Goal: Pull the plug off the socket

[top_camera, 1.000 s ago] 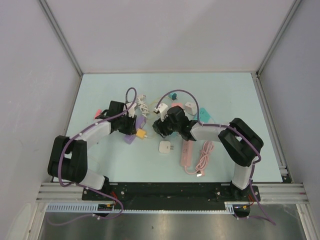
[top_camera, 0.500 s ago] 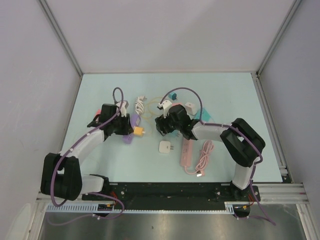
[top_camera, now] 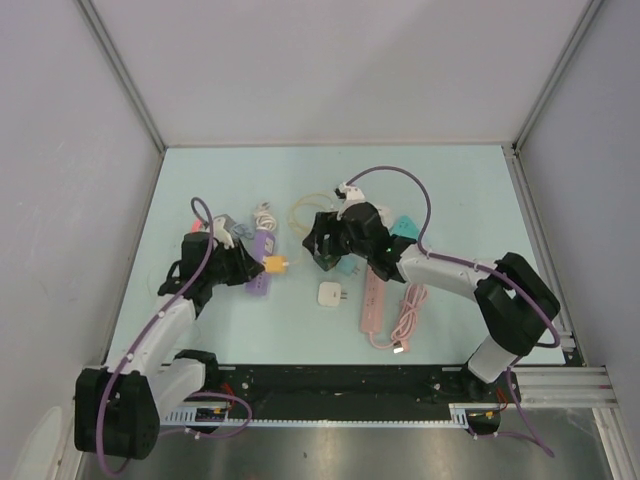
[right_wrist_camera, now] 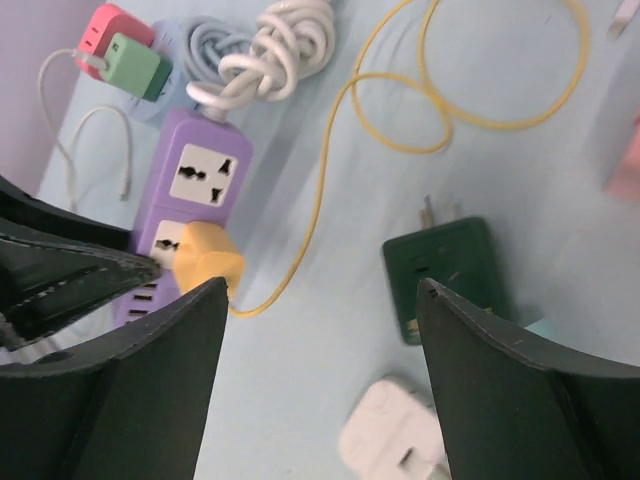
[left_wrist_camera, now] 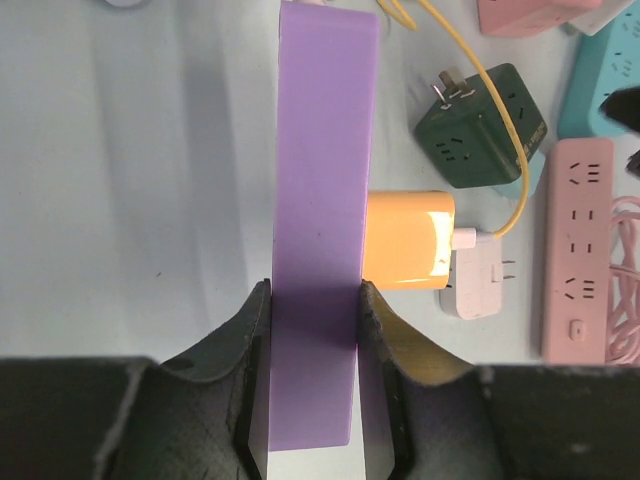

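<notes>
A purple power strip (top_camera: 261,262) lies left of centre, with a yellow-orange plug (top_camera: 276,265) seated in its side and a thin yellow cable (right_wrist_camera: 318,200) running off. My left gripper (left_wrist_camera: 312,380) is shut on the middle of the purple strip (left_wrist_camera: 320,230); the plug (left_wrist_camera: 408,240) sticks out to its right. My right gripper (right_wrist_camera: 320,300) is open and empty, hovering above the table right of the plug (right_wrist_camera: 208,258), which shows beside its left finger.
A dark green adapter (right_wrist_camera: 450,275), a white adapter (top_camera: 329,294), a pink power strip (top_camera: 372,303) with a coiled pink cable (top_camera: 408,315), a teal block (top_camera: 404,227), and a red and green plug pair (right_wrist_camera: 122,50) lie around.
My left arm has risen a little and turned, still holding the purple strip. My right gripper has shifted a little and now hangs open right of the plug.
</notes>
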